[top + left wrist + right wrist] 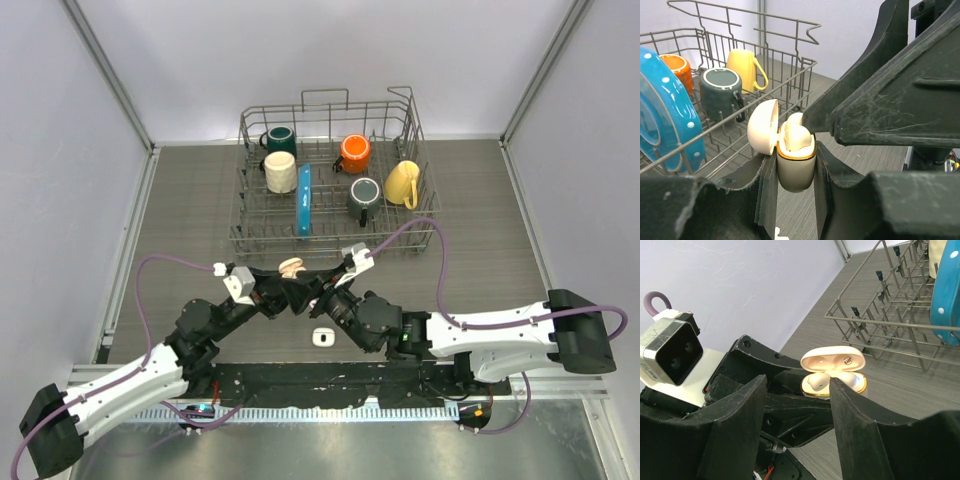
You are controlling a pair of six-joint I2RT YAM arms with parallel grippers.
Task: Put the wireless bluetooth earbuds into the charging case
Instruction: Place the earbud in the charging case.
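My left gripper (286,290) is shut on the pale pink-beige charging case (291,266) and holds it upright above the table, lid open. In the left wrist view the case (796,167) sits between the fingers, with a pink-beige earbud (796,135) seated in it. In the right wrist view the case (834,374) shows one earbud (818,382) in its left slot; the right slot is partly hidden behind my finger. My right gripper (797,385) is open and empty, its fingers just above and beside the case, also seen from above (322,291). A small white item (321,336) lies on the table below the grippers.
A wire dish rack (250,235) stands behind the grippers. It holds a dark green mug (280,138), a cream mug (281,172), an orange mug (354,153), a grey mug (364,197), a yellow mug (402,184) and a blue plate (304,212).
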